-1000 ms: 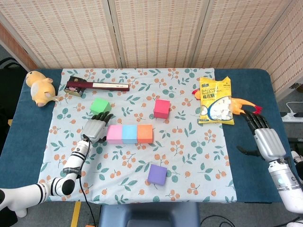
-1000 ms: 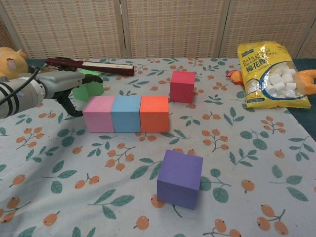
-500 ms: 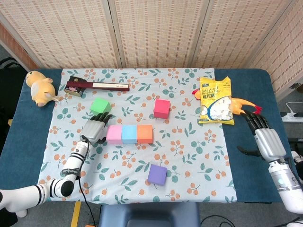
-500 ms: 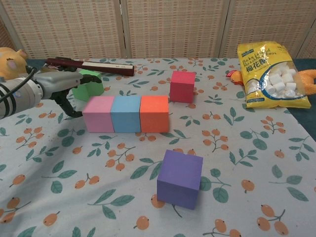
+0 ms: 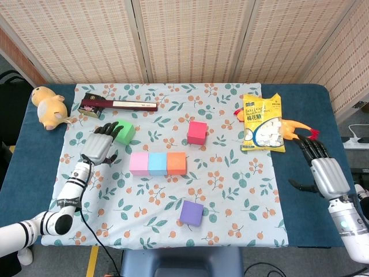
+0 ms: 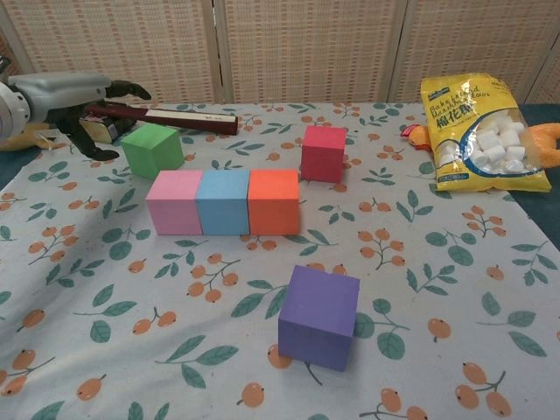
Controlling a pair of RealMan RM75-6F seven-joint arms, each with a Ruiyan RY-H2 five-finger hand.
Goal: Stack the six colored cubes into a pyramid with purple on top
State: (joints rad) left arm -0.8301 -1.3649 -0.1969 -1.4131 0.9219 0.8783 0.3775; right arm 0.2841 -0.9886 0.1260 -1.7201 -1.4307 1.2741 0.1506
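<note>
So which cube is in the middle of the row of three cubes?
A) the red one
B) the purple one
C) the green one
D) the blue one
D: the blue cube sits between the pink cube and the orange cube, touching both, in the row.

Pink point(image 5: 139, 163), blue point(image 5: 157, 163), orange cubes point(image 5: 176, 163) touching in a row, green point(image 5: 125, 131), red point(image 5: 197, 132) behind, purple point(image 5: 191, 213) in front
</note>
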